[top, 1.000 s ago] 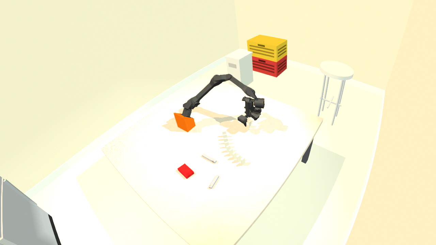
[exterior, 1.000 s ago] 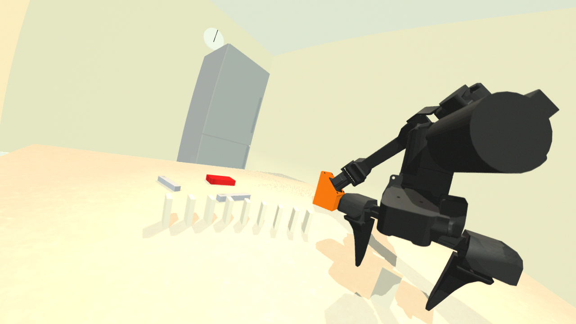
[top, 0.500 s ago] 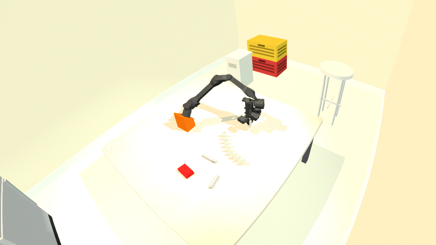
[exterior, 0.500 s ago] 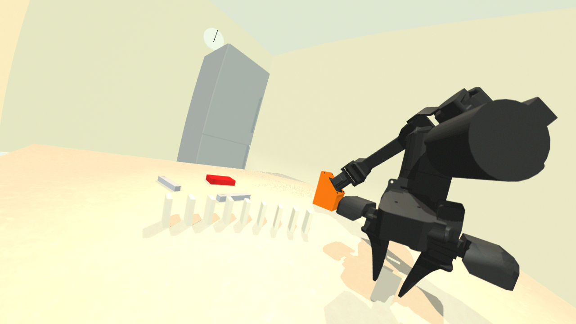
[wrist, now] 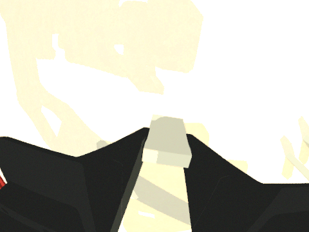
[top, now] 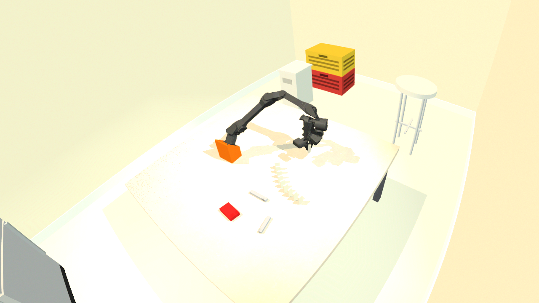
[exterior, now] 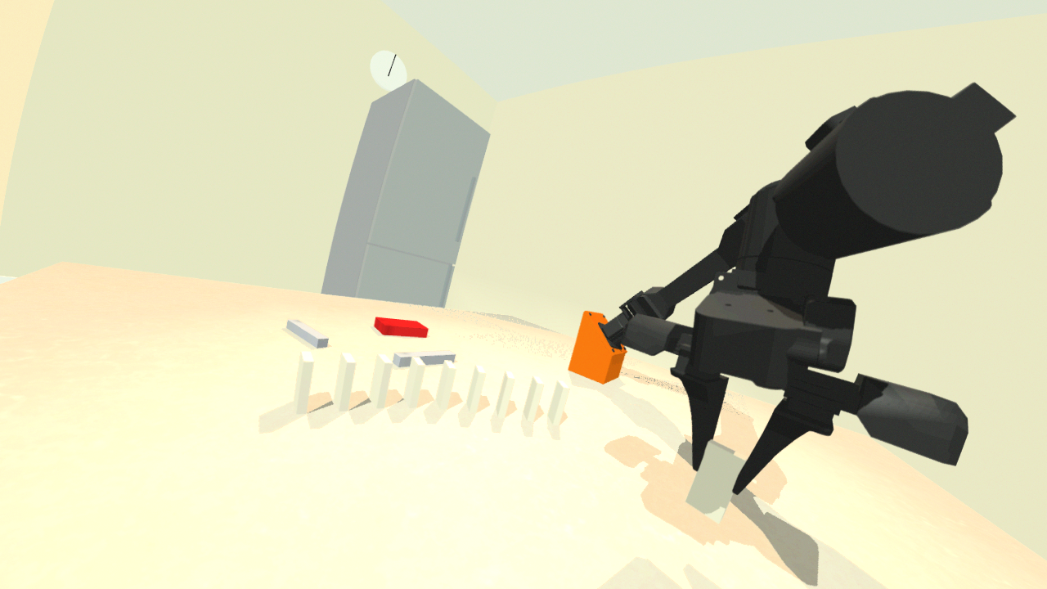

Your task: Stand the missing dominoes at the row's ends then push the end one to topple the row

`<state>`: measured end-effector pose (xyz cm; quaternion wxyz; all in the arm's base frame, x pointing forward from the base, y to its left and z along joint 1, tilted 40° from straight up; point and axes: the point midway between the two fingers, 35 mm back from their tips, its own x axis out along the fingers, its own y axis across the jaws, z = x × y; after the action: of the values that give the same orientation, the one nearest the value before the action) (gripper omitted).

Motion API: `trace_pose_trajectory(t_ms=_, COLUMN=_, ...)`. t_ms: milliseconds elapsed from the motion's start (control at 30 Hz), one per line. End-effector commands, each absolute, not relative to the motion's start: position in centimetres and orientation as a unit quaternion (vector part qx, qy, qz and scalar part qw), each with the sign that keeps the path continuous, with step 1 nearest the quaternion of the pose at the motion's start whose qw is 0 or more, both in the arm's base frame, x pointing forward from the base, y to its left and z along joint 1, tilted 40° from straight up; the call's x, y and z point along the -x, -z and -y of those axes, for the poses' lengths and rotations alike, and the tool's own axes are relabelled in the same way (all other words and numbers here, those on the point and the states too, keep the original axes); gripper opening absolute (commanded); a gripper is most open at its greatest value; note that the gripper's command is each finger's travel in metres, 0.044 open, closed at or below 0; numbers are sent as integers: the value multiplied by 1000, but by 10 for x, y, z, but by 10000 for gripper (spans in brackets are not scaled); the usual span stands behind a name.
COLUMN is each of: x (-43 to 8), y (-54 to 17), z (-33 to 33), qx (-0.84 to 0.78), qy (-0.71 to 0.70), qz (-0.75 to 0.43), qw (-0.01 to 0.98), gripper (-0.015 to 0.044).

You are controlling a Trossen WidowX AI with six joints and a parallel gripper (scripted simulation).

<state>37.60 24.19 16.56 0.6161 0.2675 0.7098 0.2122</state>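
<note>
My gripper (top: pixel 308 147) (exterior: pixel 716 479) (wrist: pixel 167 136) is shut on a pale domino (exterior: pixel 710 492) (wrist: pixel 167 136), gripped by its side edges between the fingertips. The domino looks held a little above the table, beyond the robot-side end of the row, and leans in the exterior view. Several pale dominoes stand upright in a curved row. The row's end domino nearer the gripper (exterior: pixel 558 402) and its far end domino (exterior: pixel 303 384) both stand. The gap under the held domino is hard to see.
Two light grey bars lie beside the row, one nearer it (top: pixel 258 195) (exterior: pixel 440 357) and one farther off (top: pixel 265 224) (exterior: pixel 307 334). A red block (top: pixel 229 211) (exterior: pixel 401 327) lies near them. The orange arm base (top: pixel 228 151) (exterior: pixel 596 355) stands at the table's side.
</note>
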Motion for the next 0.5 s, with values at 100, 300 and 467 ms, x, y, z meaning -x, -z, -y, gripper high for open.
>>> trace_pose_trajectory(t_ms=100, x=-381, y=-236, z=-180, qx=-299, qy=-197, qz=-699, qw=619, gripper=107)
trace_pose_trajectory(t_ms=300, x=-381, y=-237, z=-177, qx=-301, qy=-194, qz=-699, qw=619, gripper=107)
trace_pose_trajectory(t_ms=467, x=-370, y=-213, z=-138, qx=-326, qy=-150, qz=-711, qw=604, gripper=107)
